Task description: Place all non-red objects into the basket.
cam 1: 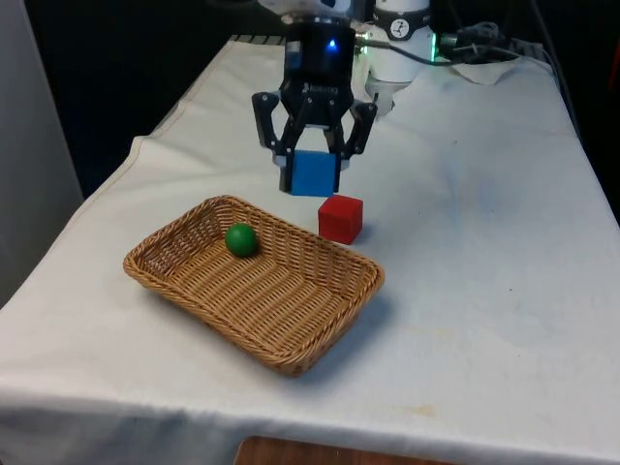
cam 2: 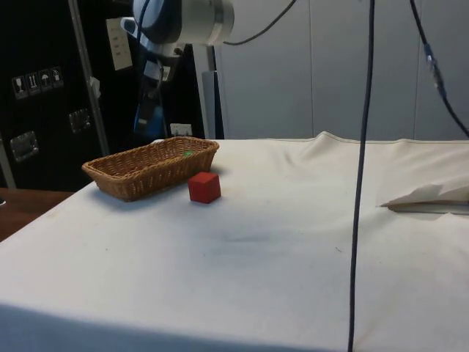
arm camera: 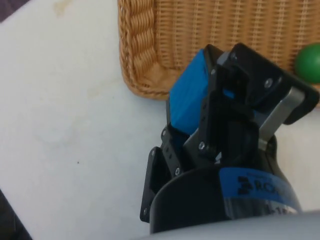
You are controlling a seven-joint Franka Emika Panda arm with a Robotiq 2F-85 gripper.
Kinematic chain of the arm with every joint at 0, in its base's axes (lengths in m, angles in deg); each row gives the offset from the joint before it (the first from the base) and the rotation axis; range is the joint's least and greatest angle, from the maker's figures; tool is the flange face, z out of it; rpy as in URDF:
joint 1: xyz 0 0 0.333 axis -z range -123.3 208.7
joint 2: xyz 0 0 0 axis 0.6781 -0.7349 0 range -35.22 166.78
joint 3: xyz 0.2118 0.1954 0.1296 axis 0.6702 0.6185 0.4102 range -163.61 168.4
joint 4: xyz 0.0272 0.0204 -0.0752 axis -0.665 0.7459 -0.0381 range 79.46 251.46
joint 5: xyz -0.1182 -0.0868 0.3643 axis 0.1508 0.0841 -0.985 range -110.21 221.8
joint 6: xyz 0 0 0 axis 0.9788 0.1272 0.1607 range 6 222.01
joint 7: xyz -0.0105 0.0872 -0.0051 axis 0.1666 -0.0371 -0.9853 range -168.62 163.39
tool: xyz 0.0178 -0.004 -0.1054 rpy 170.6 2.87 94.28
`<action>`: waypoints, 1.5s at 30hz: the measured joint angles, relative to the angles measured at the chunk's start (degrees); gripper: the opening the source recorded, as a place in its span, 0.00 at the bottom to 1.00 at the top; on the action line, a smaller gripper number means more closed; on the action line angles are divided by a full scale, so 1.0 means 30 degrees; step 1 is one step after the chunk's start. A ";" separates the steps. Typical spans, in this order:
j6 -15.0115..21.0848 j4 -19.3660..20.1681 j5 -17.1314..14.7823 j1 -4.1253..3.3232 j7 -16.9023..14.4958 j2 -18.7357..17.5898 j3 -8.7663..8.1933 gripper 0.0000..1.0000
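Judging by how things lie, the job looks about half done: the green ball (cam 1: 241, 239) already rests inside the wicker basket (cam 1: 291, 354), toward its far end, and the only other non-red thing, the blue cube (cam 1: 313, 172), is off the cloth but not yet in the basket. The red cube (cam 1: 340, 217) sits on the white tablecloth (cam 1: 484, 271) just beside the basket's far rim, on the front view's right side of it, and should stay where it is (it is the one colour the task excludes).

The gripper (cam 1: 312, 180) is clamped on the blue cube, its two black fingers pressed against opposite faces, spread only as far as the cube's width. The cube hangs in the air clear of the cloth, high above the basket, and well clear of the red cube below it. In the wrist view the blue cube (arm camera: 190, 95) sits between the fingers with the basket's woven rim (arm camera: 137, 60) right beneath and the ball (arm camera: 309, 62) visible inside.

What seems left is to carry the cube a little farther over the basket's open middle and let it go; after that, as far as these views show, nothing non-red would remain on the table.
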 measured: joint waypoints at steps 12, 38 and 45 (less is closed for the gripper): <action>0.1089 -0.1853 -0.0535 0.0477 -0.0057 -0.2215 0.0000 0.02; 0.2387 -0.3858 -0.1700 0.1146 0.0000 -0.5596 0.0000 0.10; 0.2368 -0.3858 -0.1700 0.1146 0.0019 -0.5596 -0.0019 0.81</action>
